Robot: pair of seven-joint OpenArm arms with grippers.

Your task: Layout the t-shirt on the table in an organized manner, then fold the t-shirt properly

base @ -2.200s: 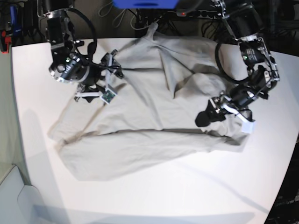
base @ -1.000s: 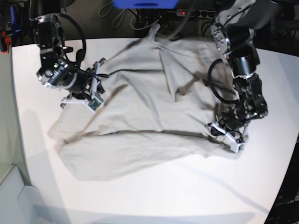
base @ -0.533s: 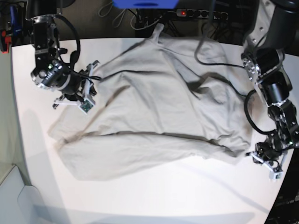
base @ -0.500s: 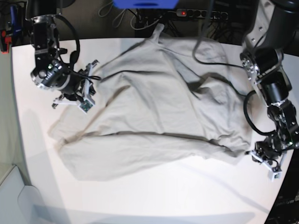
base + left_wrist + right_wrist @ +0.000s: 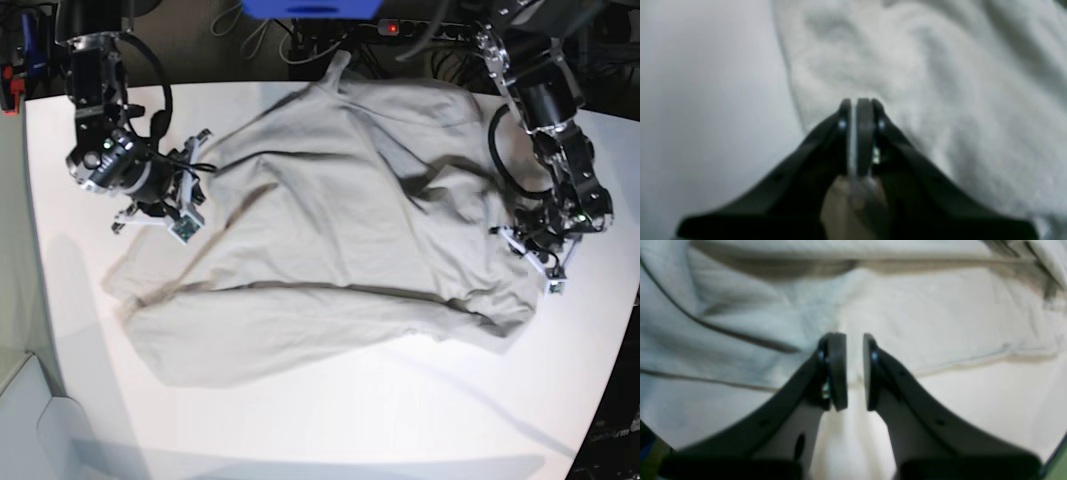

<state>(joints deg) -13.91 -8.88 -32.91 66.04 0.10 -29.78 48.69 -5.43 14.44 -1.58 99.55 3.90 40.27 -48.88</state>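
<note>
The light grey-beige t-shirt [image 5: 340, 230] lies spread and wrinkled across the white table [image 5: 350, 420]. One narrow end reaches the far edge and a folded band runs along the near side. My right gripper [image 5: 197, 175] sits at the shirt's left edge. In the right wrist view its jaws [image 5: 853, 340] stand a narrow gap apart with nothing held between them. My left gripper [image 5: 528, 250] is at the shirt's right edge. Its jaws [image 5: 858, 101] are pressed together over the cloth's border [image 5: 940, 83], with nothing clearly held.
A blue object [image 5: 310, 8] and a power strip with cables [image 5: 420, 28] lie behind the table's far edge. The table's right edge runs close to my left arm. A pale box corner [image 5: 30, 420] shows at the near left. Bare tabletop [image 5: 706, 100] lies beside the shirt.
My left arm has swung back from the table's near right corner to the shirt's right edge. The right arm and the shirt have stayed in place over the last half second.
</note>
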